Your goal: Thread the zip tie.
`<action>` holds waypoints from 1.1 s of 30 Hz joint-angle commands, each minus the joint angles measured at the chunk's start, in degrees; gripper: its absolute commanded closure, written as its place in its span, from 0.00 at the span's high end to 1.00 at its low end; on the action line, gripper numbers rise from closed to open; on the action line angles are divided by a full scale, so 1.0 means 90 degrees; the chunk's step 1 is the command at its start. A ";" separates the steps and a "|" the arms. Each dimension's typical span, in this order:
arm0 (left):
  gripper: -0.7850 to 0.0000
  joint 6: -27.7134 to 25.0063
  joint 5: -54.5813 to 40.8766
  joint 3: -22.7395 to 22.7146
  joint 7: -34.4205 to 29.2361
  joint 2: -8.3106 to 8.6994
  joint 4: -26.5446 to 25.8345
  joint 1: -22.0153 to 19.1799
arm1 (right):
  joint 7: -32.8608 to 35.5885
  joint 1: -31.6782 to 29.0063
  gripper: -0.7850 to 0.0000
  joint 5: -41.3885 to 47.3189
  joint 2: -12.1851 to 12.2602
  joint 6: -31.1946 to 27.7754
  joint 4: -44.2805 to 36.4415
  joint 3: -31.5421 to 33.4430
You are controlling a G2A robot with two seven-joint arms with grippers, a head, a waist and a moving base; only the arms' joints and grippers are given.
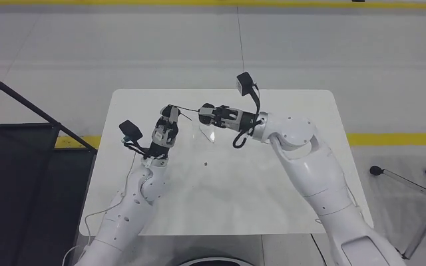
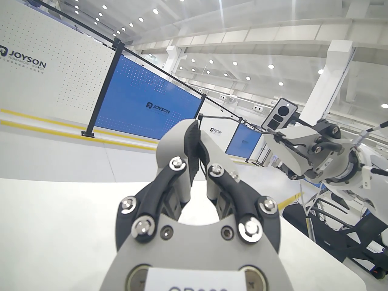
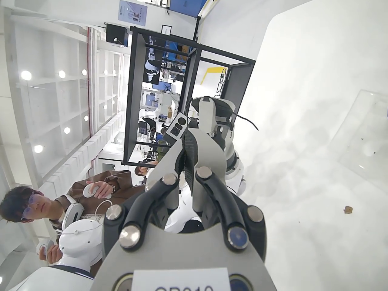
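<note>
Zip tie (image 2: pixel 221 118): one thin black plastic strap is stretching through the air above the table, between the two grippers; its small square head is poking out just past the left fingertips.
Left gripper (image 2: pixel 196 131): one grey claw with black ribbed pads is pinching the head end of the zip tie, jaws pressed narrow around it.
Right gripper (image 3: pixel 186 137): one matching grey claw is facing the left one, near it, jaws squeezed together on the strap's other end.
Table (image 1: pixel 299 199): one white tabletop with rounded corners is lying beneath both arms.
Clear sheet (image 3: pixel 363 128): one transparent plastic panel is lying flat on the table under the right gripper.
Crumb (image 3: pixel 348 210): one small brown speck is sitting on the table, apart from the sheet.
</note>
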 commanded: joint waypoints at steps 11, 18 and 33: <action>0.00 0.0000 0.0000 0.0000 0.0000 0.0000 0.0000 0.0000 | 0.0076 -0.0088 0.00 0.0013 0.0024 -0.0040 -0.0066 0.0069; 0.00 0.0000 0.0000 0.0000 0.0000 0.0000 0.0000 0.0000 | 0.0085 -0.0078 0.00 0.0048 0.0018 -0.0031 -0.0023 0.0058; 0.00 0.0000 0.0000 0.0000 0.0000 0.0000 0.0000 0.0000 | 0.0035 -0.0053 0.00 0.0127 -0.0009 -0.0037 0.0069 0.0013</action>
